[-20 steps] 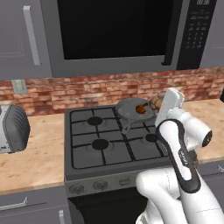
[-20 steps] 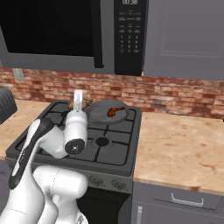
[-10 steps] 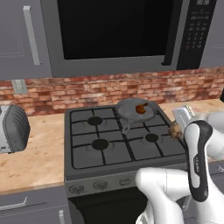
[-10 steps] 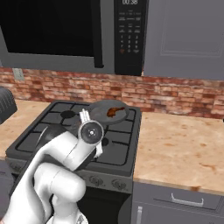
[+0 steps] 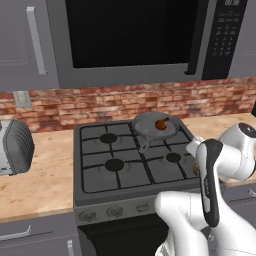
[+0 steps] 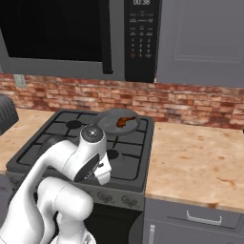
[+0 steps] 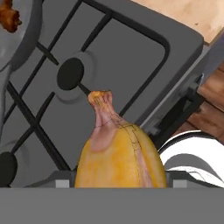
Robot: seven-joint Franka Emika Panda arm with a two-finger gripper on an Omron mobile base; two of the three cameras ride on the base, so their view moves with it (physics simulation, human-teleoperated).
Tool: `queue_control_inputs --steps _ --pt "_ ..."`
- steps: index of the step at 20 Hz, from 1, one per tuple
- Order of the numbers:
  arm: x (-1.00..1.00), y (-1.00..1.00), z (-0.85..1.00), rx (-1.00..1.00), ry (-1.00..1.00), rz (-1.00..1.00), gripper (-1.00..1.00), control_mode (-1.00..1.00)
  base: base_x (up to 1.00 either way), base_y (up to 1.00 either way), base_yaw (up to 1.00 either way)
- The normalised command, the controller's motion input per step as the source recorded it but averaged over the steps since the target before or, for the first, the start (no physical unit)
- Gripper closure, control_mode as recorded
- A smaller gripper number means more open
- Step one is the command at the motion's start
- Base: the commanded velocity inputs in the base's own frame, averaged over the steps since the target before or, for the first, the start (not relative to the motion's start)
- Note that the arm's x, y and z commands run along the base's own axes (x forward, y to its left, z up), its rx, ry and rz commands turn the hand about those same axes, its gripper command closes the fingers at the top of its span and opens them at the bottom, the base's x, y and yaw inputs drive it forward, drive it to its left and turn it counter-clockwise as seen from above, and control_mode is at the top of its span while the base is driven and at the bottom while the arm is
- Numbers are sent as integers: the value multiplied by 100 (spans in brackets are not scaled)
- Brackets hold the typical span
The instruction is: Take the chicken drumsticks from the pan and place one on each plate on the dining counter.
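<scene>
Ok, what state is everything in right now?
Golden drumstick: gripped in the jaws, out of the pan, above the stove.
Dark drumstick: lying in the pan.
Pan: on the stove's back right burner, one drumstick in it.
Jaws: closed on the golden drumstick.
Microwave: door shut.

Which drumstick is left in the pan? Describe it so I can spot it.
Start at the black stove under the microwave. On its back right burner sits the grey pan. The darker reddish-brown drumstick lies inside, unlike the golden-tan drumstick between the jaws.
</scene>
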Motion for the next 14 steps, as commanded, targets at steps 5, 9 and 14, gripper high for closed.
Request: queue_control_inputs --steps 5,9,14 --pt "-12 0 -14 -1 0 0 100 -100 0 0 0" --pt "-20 0 -13 -4 0 -9 100 -100 0 0 0" --pt "0 0 0 0 0 0 100 100 -25 -1 -27"
